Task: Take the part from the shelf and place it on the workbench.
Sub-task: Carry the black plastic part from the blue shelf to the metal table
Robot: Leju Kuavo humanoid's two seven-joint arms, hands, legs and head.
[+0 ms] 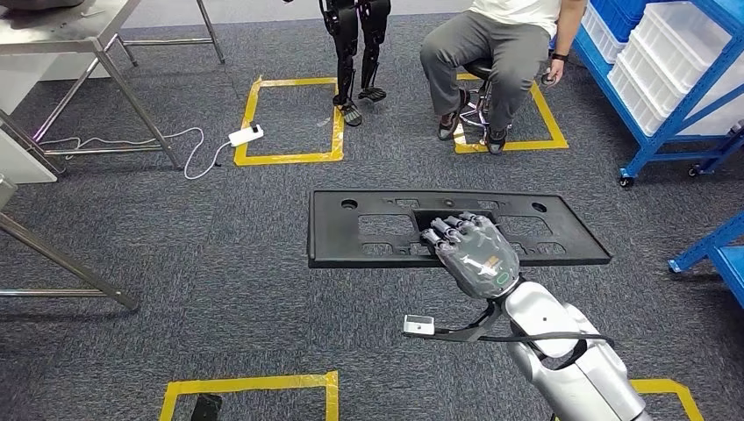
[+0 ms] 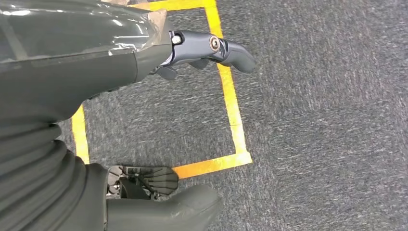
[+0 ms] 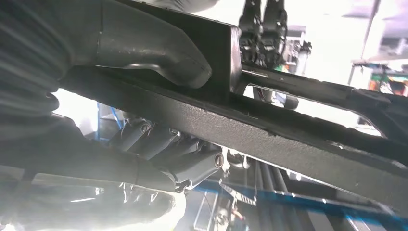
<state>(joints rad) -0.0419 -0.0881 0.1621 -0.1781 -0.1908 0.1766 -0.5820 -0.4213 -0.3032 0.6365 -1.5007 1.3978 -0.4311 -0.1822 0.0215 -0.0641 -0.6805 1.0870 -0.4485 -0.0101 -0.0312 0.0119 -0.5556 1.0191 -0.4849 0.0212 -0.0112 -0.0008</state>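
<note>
While right hand fingers grip part at its middle, left hand empty over carpet.

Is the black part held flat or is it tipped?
Roughly flat: the black part shows its whole face from above, the right hand gripping its middle.

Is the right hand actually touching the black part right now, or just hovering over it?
Touching. In the right wrist view the thumb lies on one face of the black part and the fingers press the other; the head view shows the right hand gripping its middle.

floor: grey carpet | yellow tape squares | white power strip, probably
</note>
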